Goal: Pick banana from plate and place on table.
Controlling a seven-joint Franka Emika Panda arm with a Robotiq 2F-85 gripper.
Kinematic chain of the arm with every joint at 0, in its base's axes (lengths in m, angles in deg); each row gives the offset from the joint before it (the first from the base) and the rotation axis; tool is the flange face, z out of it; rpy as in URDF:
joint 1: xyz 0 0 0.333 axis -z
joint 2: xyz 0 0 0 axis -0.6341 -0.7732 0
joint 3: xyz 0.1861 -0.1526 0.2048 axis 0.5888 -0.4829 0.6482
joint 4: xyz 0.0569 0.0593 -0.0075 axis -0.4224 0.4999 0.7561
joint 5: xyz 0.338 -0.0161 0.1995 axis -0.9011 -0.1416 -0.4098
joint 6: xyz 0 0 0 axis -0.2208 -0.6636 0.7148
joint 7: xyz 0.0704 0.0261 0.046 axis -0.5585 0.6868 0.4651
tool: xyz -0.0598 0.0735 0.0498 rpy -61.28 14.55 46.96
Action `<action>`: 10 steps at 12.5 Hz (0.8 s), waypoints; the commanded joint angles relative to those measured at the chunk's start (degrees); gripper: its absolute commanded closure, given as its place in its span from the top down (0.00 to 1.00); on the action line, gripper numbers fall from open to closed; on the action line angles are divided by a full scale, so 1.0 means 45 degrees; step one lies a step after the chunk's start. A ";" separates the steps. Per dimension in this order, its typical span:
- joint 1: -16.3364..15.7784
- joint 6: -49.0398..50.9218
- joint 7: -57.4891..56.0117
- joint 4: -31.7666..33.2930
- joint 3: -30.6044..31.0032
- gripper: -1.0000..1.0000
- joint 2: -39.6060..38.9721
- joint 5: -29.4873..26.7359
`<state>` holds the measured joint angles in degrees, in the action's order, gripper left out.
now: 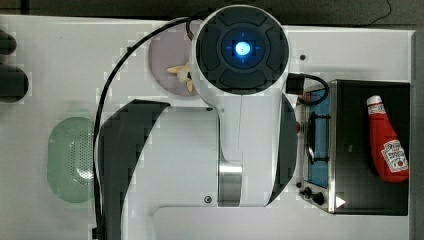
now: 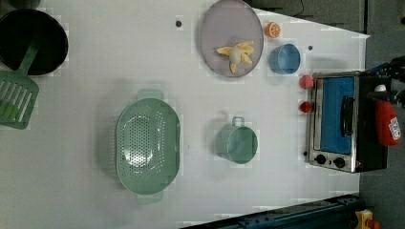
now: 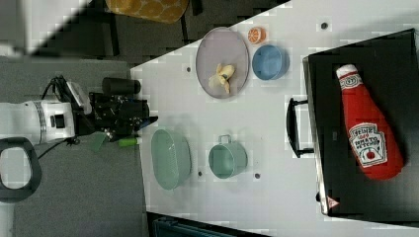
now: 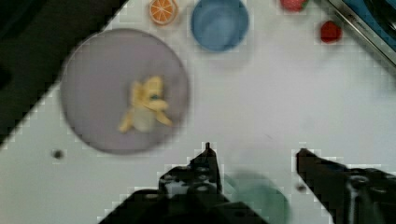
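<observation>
In the left view, a green oval perforated basket [image 2: 148, 145] sits left of centre on the big white tabletop [image 2: 95, 62]. In the upper middle lies the dull lavender round plate [image 2: 231, 24], bearing the small pale-yellow half-peeled toy banana [image 2: 236, 53]. In the wrist view, the black gripper [image 4: 254, 154] hangs with fingers [image 4: 205, 161] spread apart, holding nothing, above the tabletop.

You were working in a robot lab staged as a play kitchen: a white table [image 2: 95, 57] with dark round holes carried toy cookware, and beyond the claw [image 4: 254, 156] sat a plush ketchup bottle [image 3: 370, 128] on a small toaster oven [image 2: 341, 123], with grey floor beside the table.
</observation>
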<state>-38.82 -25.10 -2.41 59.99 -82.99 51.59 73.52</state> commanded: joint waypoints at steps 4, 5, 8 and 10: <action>0.0100 0.2350 0.1148 0.3649 -0.0246 1.00 0.5841 -0.0348; 0.0062 0.1839 0.1150 0.3642 -0.0168 1.00 0.5693 -0.0348; -0.0079 0.0640 0.1258 0.3476 0.0253 1.00 0.4529 -0.0348; -0.0130 -0.0041 0.1451 0.2999 0.0589 1.00 0.3234 -0.0349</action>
<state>-38.41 -24.90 0.47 69.45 -81.95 71.53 72.74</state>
